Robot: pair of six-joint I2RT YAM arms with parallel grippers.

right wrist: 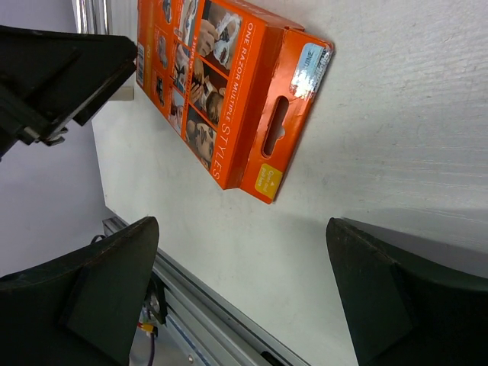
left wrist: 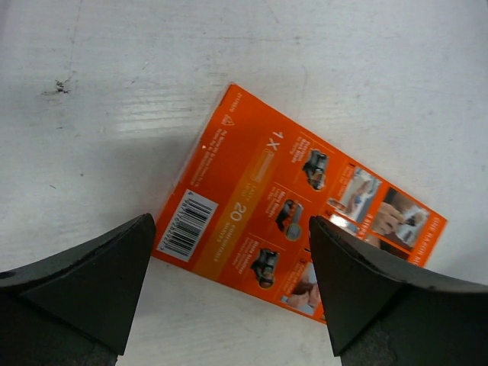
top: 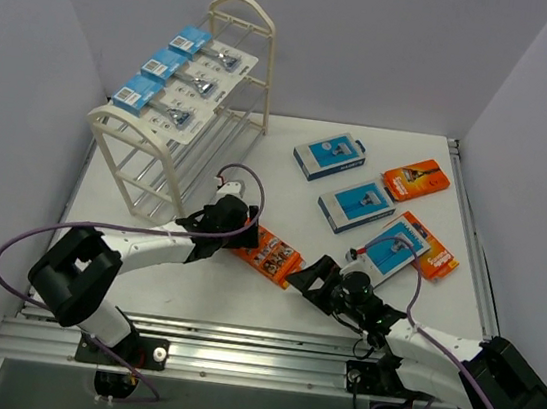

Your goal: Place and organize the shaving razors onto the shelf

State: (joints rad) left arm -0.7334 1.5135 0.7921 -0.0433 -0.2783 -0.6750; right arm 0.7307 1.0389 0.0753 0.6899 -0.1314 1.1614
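Observation:
An orange razor box (top: 269,252) lies flat on the table between my two grippers, its printed back up (left wrist: 290,206). My left gripper (top: 240,230) hovers open over the box's barcode end (left wrist: 229,297), and neither finger touches it. Just right of the box's hang-tab end (right wrist: 221,84), my right gripper (top: 304,281) stands open and empty over bare table (right wrist: 244,297). The cream shelf (top: 173,166) stands at the back left. Three blue-headed blister cards (top: 184,82) lie in a row on its top tier.
Blue-and-white razor boxes (top: 329,157) (top: 356,205) (top: 388,252) and orange ones (top: 416,179) (top: 427,247) lie on the right half of the table. A metal rail (right wrist: 198,305) runs along the near edge. The left arm's finger (right wrist: 61,69) shows in the right wrist view.

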